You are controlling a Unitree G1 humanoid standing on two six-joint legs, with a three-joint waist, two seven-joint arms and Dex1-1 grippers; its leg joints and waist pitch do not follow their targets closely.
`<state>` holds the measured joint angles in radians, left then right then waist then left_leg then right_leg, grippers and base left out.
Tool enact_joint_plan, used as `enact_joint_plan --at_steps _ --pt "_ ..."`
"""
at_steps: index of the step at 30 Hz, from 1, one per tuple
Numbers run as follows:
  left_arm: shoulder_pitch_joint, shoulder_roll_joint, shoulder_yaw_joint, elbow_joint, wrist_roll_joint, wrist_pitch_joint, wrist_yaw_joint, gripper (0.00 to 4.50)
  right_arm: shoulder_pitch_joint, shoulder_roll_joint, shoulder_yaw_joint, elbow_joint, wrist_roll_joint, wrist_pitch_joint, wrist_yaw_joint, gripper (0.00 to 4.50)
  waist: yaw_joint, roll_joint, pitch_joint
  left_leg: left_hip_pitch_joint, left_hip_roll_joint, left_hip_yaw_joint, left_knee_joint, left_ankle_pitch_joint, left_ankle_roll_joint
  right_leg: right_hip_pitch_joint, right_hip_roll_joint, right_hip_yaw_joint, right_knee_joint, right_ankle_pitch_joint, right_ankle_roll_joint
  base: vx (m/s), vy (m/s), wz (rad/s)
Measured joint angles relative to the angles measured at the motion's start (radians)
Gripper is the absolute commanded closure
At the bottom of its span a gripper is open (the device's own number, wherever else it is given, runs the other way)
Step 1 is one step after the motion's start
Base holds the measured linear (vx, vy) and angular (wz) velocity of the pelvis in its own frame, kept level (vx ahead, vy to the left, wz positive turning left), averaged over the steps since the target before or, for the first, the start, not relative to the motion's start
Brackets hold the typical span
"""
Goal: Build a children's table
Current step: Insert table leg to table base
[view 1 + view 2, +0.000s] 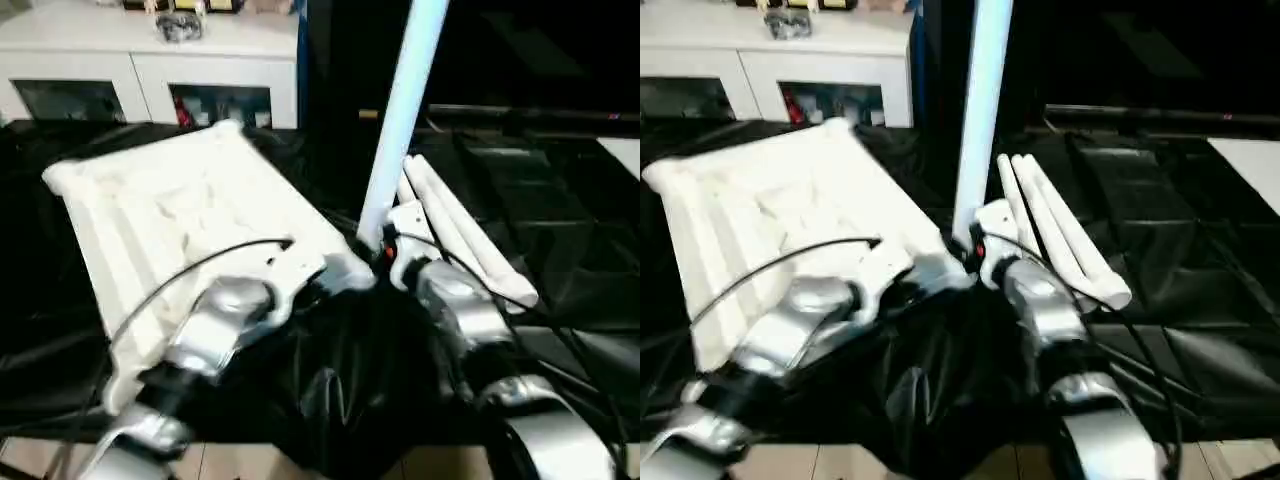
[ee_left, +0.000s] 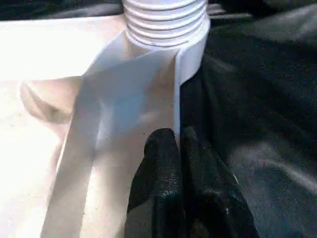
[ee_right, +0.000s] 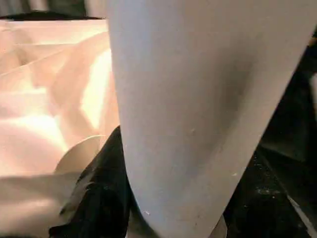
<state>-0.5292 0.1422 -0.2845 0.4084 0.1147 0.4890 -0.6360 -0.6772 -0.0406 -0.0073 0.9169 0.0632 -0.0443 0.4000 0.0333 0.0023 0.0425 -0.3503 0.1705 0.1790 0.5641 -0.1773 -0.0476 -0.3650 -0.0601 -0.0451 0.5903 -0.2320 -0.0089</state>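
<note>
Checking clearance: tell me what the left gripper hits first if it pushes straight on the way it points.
Probably the threaded end of the upright leg in the tabletop corner; the left gripper pinches a rib pointing at it.

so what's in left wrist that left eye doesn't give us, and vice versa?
Left wrist alone: the ribbed threaded end of the upright leg sitting at the corner socket, and the left gripper shut on the thin edge wall of the tabletop.

Left eye alone: most of the leg's height, three spare legs lying on the black cloth, the right gripper at the leg's base, and the white cabinet behind.

Both: the tabletop's ribbed underside, that leg, the cloth.
</note>
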Motion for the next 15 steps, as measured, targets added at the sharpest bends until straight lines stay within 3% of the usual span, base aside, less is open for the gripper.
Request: enact_joint_plan --at_steps 4,14,15 --pt "-0.006 -0.023 0.004 0.007 0.022 0.018 0.032 4.5 -0.027 0.021 -0.017 0.038 -0.005 0.001 -0.05 2.6 -0.002 0.003 0.0 -0.001 0.0 -0.001 -0.001 0.0 0.0 0.001 0.0 -0.002 -0.014 0.0 0.0 0.0 0.0 0.0" --pt "-0.006 -0.025 0.002 -0.006 0.036 0.041 0.039 4.5 -0.052 0.028 -0.022 0.071 -0.018 0.001 -0.055 2.6 -0.005 0.003 0.0 0.0 -0.006 -0.002 0.0 -0.002 0.004 -0.001 -0.003 0.002 -0.024 0.0 0.0 0.0 0.0 0.0" --pt "-0.006 -0.022 0.001 -0.007 0.036 0.041 0.038 4.5 -0.057 0.029 -0.024 0.077 -0.017 0.001 -0.055 1.9 -0.005 0.003 0.0 0.0 -0.006 -0.002 0.0 -0.002 0.004 -0.001 -0.003 0.001 -0.024 0.0 0.0 0.0 0.0 0.0"
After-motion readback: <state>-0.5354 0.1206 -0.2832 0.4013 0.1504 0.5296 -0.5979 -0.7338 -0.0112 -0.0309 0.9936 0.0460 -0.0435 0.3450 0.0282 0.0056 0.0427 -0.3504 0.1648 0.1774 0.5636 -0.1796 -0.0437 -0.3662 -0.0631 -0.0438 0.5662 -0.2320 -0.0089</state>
